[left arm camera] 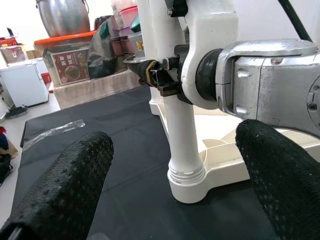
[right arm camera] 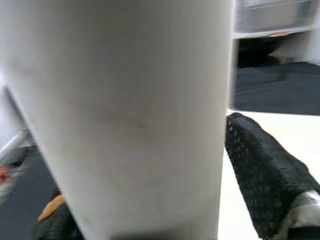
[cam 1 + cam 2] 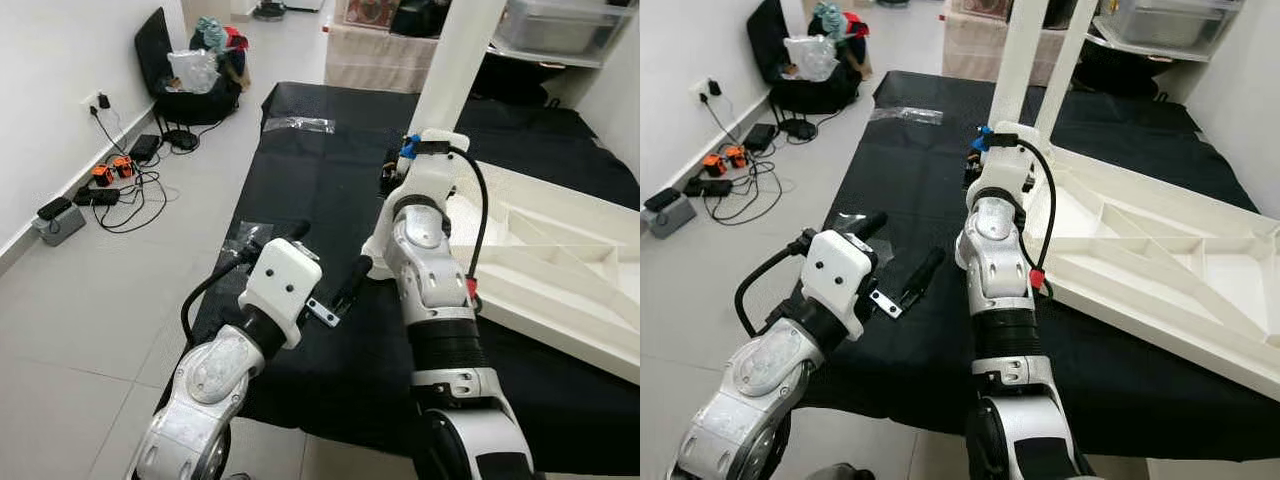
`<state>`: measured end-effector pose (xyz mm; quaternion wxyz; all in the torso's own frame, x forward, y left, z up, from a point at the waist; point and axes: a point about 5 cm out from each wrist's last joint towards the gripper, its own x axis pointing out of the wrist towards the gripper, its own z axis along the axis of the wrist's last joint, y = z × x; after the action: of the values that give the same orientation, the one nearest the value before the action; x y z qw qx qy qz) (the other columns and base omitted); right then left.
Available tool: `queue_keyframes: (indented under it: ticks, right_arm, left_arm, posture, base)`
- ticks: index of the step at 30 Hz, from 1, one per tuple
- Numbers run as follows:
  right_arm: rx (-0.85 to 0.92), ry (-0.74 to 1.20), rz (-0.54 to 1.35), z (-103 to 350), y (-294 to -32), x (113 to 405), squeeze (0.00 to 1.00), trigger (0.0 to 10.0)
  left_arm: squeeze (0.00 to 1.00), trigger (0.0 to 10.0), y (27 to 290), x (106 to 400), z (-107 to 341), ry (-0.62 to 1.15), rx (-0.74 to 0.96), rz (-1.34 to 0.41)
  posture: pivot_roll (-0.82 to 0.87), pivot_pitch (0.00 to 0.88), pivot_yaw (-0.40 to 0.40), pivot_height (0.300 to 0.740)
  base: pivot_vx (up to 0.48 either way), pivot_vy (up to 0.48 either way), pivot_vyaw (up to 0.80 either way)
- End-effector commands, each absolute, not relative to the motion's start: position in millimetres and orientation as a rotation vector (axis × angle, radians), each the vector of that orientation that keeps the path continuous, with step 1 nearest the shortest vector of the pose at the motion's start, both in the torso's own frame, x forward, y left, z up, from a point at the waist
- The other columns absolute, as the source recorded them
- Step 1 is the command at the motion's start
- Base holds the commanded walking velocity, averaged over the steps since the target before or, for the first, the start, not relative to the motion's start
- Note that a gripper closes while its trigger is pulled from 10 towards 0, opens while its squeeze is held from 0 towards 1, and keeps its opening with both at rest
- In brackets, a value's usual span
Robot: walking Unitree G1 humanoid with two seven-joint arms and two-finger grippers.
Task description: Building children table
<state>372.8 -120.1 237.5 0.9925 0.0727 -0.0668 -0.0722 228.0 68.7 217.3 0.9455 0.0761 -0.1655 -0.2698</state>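
A white children's table top (image 3: 560, 270) lies upside down on a black cloth (image 3: 320, 190). One white table leg (image 3: 455, 60) stands upright in its near left corner socket (image 1: 187, 182). My right gripper (image 2: 150, 210) is shut on that leg a little above the socket, one black finger (image 2: 265, 180) pressed against its side. My left gripper (image 3: 325, 260) hovers open over the cloth to the left of the leg, pointing toward it, with nothing between its fingers (image 1: 65, 190). A second white leg (image 3: 1072, 60) rises just behind the first.
Two clear plastic bags (image 3: 298, 124) (image 3: 245, 238) lie on the cloth. On the floor at the left are cables with a power strip (image 3: 110, 185) and a black bag (image 3: 190, 80). A shelf with a storage box (image 3: 560, 30) stands at the back right.
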Motion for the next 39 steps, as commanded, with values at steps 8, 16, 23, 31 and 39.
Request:
queue_keyframes:
  ticks: [8, 16, 23, 31, 39]
  right_arm:
    - [0.223, -0.102, 0.351, 260.0, -141.7, 396.6, 0.00, 10.0]
    - [0.252, -0.113, 0.826, 262.1, -128.8, 388.7, 0.00, 10.0]
    - [0.178, -0.065, 1.192, 242.2, -110.3, 381.2, 0.00, 10.0]
    - [0.075, 0.001, 1.231, 231.4, -92.8, 384.5, 0.00, 0.0]
    - [0.098, -0.123, 0.906, 245.6, -105.1, 400.4, 0.00, 0.0]
  left_arm:
    - [0.00, 10.0, 68.0, 228.8, 210.2, -0.311, 0.141, -0.546]
    - [0.00, 10.0, 65.2, 230.0, 212.2, -0.320, 0.141, -0.555]
    - [0.00, 10.0, 67.7, 228.2, 211.5, -0.315, 0.147, -0.544]
    - [0.00, 10.0, 69.0, 223.3, 210.5, -0.310, 0.156, -0.541]
    - [0.00, 10.0, 67.0, 227.8, 212.4, -0.317, 0.152, -0.539]
  posture:
    - [0.06, 0.086, -0.065, 0.740]
    - [0.07, 0.086, -0.072, 0.740]
    - [0.09, 0.087, -0.081, 0.740]
    - [0.11, 0.091, -0.094, 0.740]
    - [0.10, 0.104, -0.090, 0.740]
  base:
    - [0.000, 0.000, 0.00]
    - [0.000, 0.000, 0.00]
    - [0.000, 0.000, 0.00]
    - [0.000, 0.000, 0.00]
    - [0.000, 0.000, 0.00]
